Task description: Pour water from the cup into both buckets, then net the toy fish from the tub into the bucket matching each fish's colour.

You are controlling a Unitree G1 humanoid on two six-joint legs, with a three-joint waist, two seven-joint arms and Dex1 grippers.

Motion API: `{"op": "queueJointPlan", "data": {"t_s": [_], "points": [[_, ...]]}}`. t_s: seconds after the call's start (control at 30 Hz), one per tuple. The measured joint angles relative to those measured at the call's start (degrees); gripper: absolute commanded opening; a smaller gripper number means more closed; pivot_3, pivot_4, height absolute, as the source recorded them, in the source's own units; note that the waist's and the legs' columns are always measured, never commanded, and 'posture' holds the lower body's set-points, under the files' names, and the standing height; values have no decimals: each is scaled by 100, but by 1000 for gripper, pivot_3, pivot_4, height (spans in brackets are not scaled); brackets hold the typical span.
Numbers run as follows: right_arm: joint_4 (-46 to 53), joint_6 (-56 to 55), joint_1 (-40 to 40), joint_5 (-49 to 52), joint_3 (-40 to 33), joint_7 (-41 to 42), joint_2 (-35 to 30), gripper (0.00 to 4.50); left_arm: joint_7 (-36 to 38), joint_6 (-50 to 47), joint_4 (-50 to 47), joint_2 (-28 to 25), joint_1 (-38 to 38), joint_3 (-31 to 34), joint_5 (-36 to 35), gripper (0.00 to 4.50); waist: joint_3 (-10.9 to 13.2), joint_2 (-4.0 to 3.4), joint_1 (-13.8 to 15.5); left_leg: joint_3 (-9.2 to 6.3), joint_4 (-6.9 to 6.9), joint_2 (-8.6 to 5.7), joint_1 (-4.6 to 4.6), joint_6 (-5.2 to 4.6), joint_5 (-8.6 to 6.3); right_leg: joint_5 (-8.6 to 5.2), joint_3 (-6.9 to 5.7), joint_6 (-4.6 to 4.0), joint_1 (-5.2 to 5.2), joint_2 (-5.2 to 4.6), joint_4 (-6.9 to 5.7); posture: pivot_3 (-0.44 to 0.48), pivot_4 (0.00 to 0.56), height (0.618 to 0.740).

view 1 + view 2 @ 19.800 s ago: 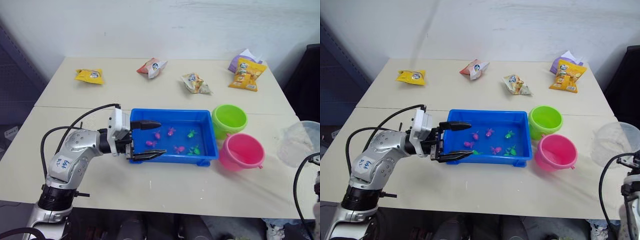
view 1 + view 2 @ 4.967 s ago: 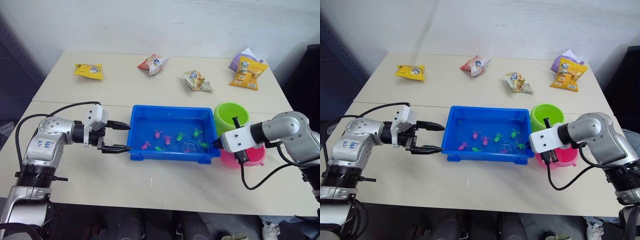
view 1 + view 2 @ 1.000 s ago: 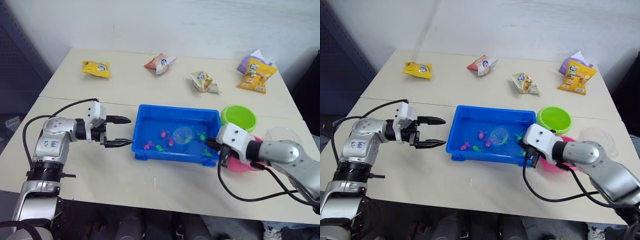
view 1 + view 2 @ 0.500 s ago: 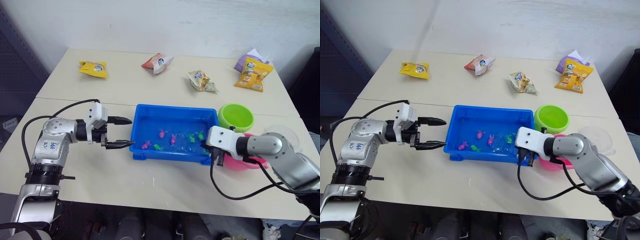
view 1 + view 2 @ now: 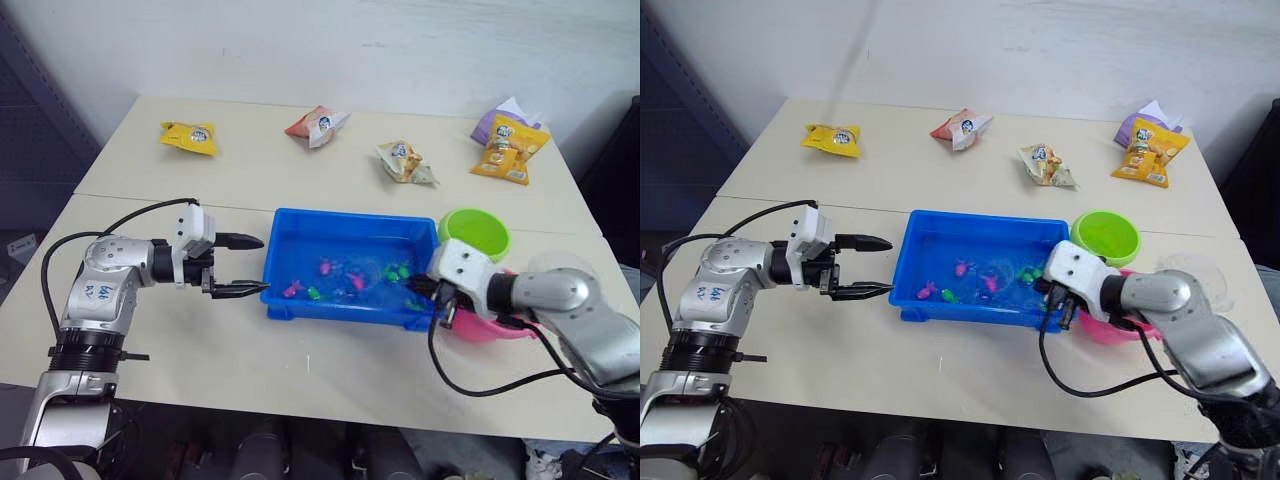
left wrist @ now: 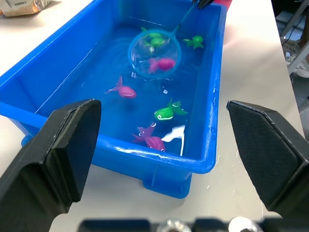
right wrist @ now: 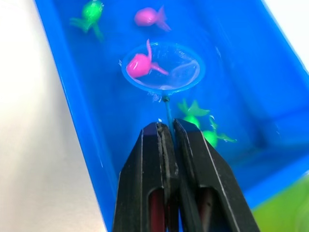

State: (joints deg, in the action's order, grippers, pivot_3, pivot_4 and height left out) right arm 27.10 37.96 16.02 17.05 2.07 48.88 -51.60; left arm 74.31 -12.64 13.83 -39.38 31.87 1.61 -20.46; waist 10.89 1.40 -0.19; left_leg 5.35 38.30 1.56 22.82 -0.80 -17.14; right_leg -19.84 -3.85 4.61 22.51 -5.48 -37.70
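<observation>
Beige desk [image 5: 330, 375]: right gripper [image 7: 166, 126] pinches the round blue-rimmed net's [image 7: 164, 73] thin handle, hoop over a magenta fish [image 7: 140, 66] in the shallow blue plastic tub [image 5: 300, 310] near the desk's front edge; left gripper [image 5: 243, 265] spread beside it

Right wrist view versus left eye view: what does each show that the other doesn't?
Right wrist view: a pink fish lying inside the net, and the right gripper shut on the net's handle. Left eye view: the open left gripper beside the tub, both buckets, and snack bags behind. Both: the tub, water and fish.
</observation>
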Motion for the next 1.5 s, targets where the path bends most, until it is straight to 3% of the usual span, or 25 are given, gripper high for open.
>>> {"op": "queueJointPlan", "data": {"t_s": [0.13, 0.4, 0.7, 0.87, 1.03, 1.2, 1.33, 1.5], "points": [[144, -45, -395, 361, -539, 208, -15, 0, 9, -4, -5, 13, 13, -5, -6, 4478, 0, 0, 6, 0, -1, 0, 0, 0, 0, 0, -1, 0, 0, 0, 0, 0, 150, 738], [410, -871, -2003, 783, -2525, 803, -1, 0, 199, -254, -5, 348, 741, -211, -178, 4478, 0, 1, 99, -1, -1, -7, 0, -3, 0, 3, -3, 6, -9, 3, 6, 0, 150, 738], [572, -1834, -3729, 1077, -4724, 1131, 885, 0, 541, -397, 257, 765, 1279, -357, -284, 4478, -1, 1, 89, 16, -5, -8, -48, 0, 3, 3, 18, 7, -37, 10, 16, 0, 150, 738], [138, -2730, -4212, 756, -5029, 1179, 1181, 0, 655, -383, 284, 983, 1282, -497, -286, 4478, -1, 1, 25, 9, -14, -6, -76, 0, 1, 3, 15, 7, -72, 11, 31, 0, 150, 738], [-641, -4450, -4369, -79, -5024, 1065, 1385, 0, 661, -392, 273, 1208, 1277, -578, -286, 4478, -2, -2, -3, 13, -14, -6, -82, 3, 3, 3, 19, 7, -72, 11, 28, 0, 150, 738], [-1667, -6381, -4162, -1153, -4972, 415, 1399, 0, 607, -410, 213, 1347, 1197, -630, -286, 4478, -3, -3, 2, 12, -15, -6, -85, 7, 5, 3, 20, 6, -74, 9, 28, 0, 150, 738], [-2430, -7953, -4086, -2357, -4974, -354, 1161, 0, 582, -409, 207, 1346, 1063, -633, -286, 4478, -3, -3, -7, 15, -15, -6, -88, 10, 6, 2, 24, 5, -75, 9, 28, 0, 150, 738], [-2891, -9580, -3910, -4541, -5240, -1964, 820, 0, 536, -404, 208, 1346, 1023, -633, -286, 4478, -3, -4, 0, 15, -18, -6, -94, 18, 8, 0, 26, 2, -79, 10, 28, 0, 150, 738]]}}
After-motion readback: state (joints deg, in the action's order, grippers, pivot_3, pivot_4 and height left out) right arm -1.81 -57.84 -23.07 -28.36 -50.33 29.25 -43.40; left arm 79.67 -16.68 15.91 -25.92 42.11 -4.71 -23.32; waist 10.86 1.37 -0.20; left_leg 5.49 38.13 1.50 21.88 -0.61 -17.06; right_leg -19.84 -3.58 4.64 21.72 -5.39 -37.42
